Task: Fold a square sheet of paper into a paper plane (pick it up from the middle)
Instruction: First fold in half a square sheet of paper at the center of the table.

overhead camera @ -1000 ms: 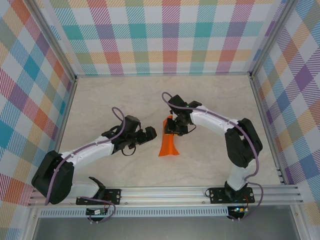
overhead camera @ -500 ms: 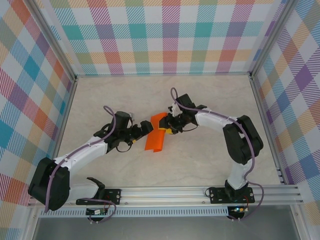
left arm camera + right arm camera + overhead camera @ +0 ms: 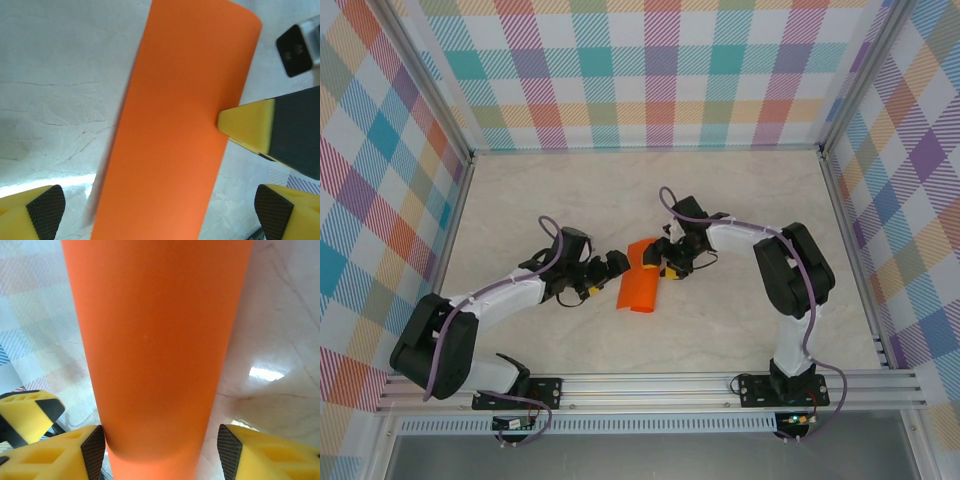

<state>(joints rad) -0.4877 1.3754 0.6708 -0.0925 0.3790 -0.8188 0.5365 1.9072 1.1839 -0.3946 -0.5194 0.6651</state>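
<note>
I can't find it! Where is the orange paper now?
From above, the orange paper sits near the middle of the table, right between the left arm and the right arm.

Pastel plaid panels [image 3: 660, 90] enclose the cell on three sides. The tabletop [image 3: 570, 200] is pale and marble-veined, with glare. An aluminium rail [image 3: 660, 385] borders the near edge.

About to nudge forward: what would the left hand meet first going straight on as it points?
Most likely the orange paper plane, right ahead of the left hand; the right hand sits just beyond.
</note>
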